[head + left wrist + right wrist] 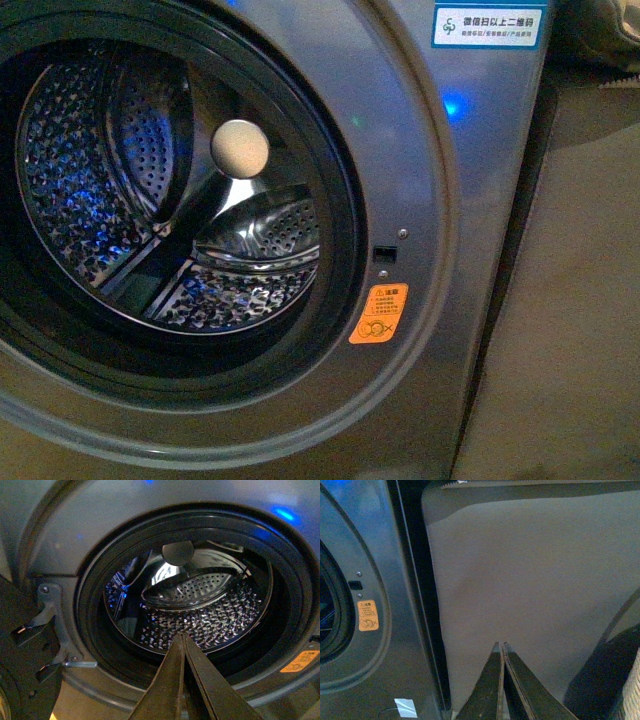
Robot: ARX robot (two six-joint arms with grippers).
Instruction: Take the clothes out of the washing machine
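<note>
The grey washing machine [440,200] fills the front view with its round porthole open onto the perforated steel drum [130,200]. Its orange warning sticker [378,313] sits right of the mouth. No dark clothes show in the drum in any view. My left gripper [181,639] is shut and empty, pointing at the lower rim of the drum mouth [200,615] from just outside it. My right gripper [500,647] is shut and empty, pointing at a plain grey-brown panel [530,580] to the right of the washing machine [380,570]. Neither arm shows in the front view.
A grey door hinge bracket [47,625] sits at the mouth's left side. A woven wicker basket edge [632,690] shows beside the right gripper. A white label [490,22] is at the machine's upper right, and a dark gap [415,590] separates machine and panel.
</note>
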